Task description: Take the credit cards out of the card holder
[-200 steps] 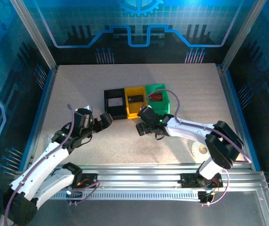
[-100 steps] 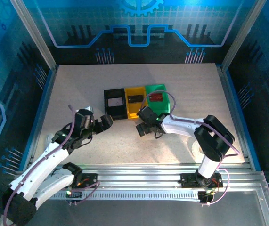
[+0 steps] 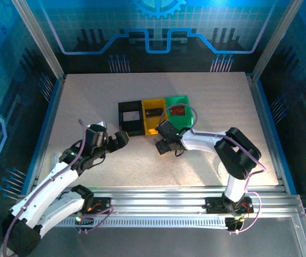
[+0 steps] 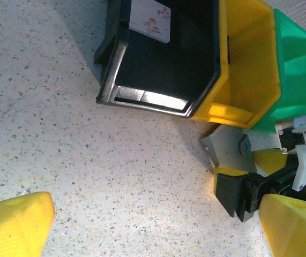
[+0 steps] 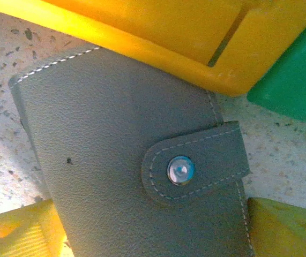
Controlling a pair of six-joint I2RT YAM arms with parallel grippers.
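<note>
**Top external view.**
- Desk [image 3: 88, 96]: pale, speckled.
- Three bins in a touching row at mid-desk: black bin [image 3: 121, 124], yellow bin [image 3: 146, 127], green bin [image 3: 187, 122].
- Credit cards, one per bin: pale card [image 3: 132, 115] in the black, dark card [image 3: 154, 112] in the yellow, red card [image 3: 179, 111] in the green.
- Left gripper [image 3: 118, 141]: near the black bin's near left corner, apart from it.
- Right gripper [image 3: 161, 140]: just in front of the yellow bin, low over the desk.

**Left wrist view.**
- Left gripper: two yellow fingers [image 4: 13, 222] at the lower corners, spread wide, with bare desk between them and nothing held.
- The black bin holds the pale card, which bears a small reddish print, at its far end.
- Card holder [image 4: 225, 147]: grey, flat on the desk at the yellow bin's near corner, with the right gripper's fingers over it.

**Right wrist view.**
- Card holder: grey grained cover with pale stitching. It is folded closed, lies flat on the desk, and its top corner is right against the yellow bin's wall.
- Tab [image 5: 195, 166]: wraps from the right edge onto the cover and is fastened by a silver snap [image 5: 180, 170].
- The green bin stands to the right, apart from the holder.
- Right gripper: jaws set wide astride the holder, with one yellow finger [image 5: 16, 235] at each long edge. Whether the fingers press on it cannot be told.
</note>
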